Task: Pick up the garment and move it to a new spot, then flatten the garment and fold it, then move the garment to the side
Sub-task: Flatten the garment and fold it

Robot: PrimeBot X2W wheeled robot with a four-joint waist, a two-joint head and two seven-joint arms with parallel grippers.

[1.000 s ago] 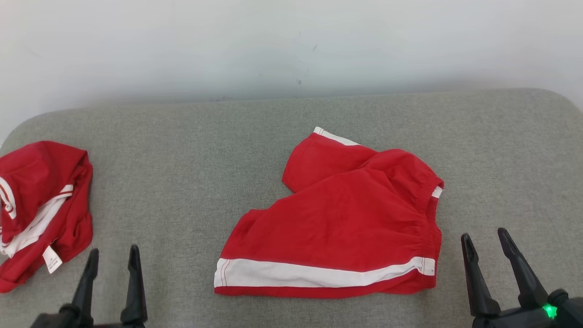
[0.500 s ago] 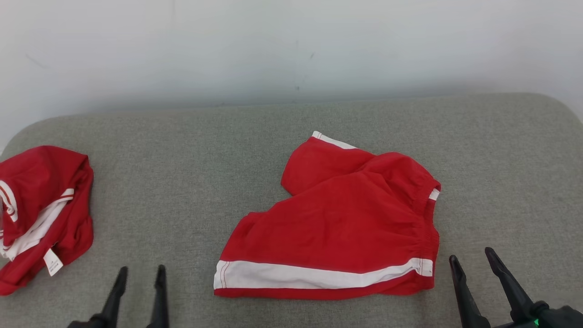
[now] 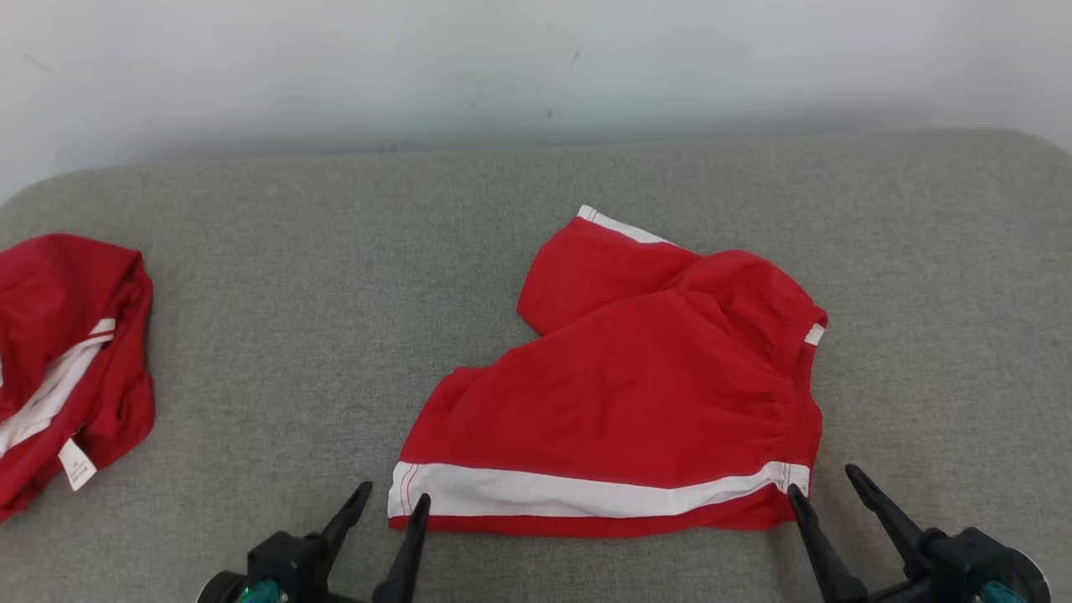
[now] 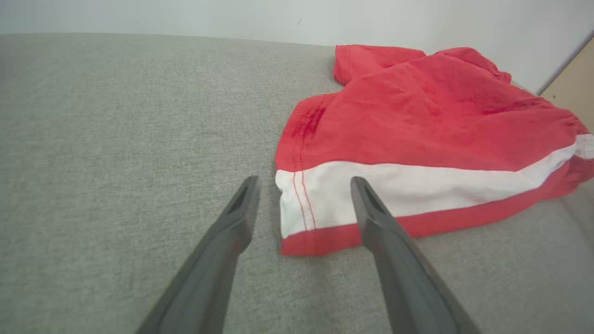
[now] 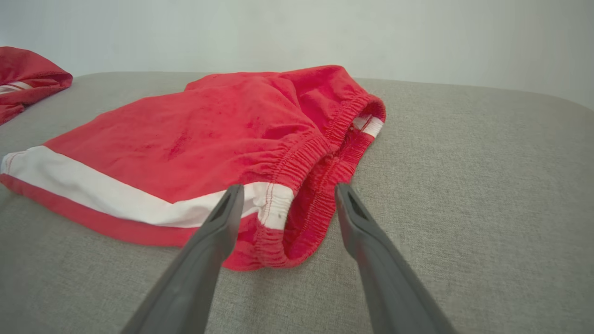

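Grey cushion (image 3: pixel 251 335) holds shorts (image 3: pixel 636 394) between both end effectors (image 3: pixel 394 492) (image 3: pixel 821 480).

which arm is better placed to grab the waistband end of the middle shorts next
Right, likely. The right gripper is open, straddling the waistband corner of the red shorts; the left gripper sits open at the opposite hem corner.

Slim, black, tapered gripper fingers (image 4: pixel 232 232)

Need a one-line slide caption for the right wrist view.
Open right gripper lined up on the waistband end of the white-striped red shorts, which lie on a grey cushion.
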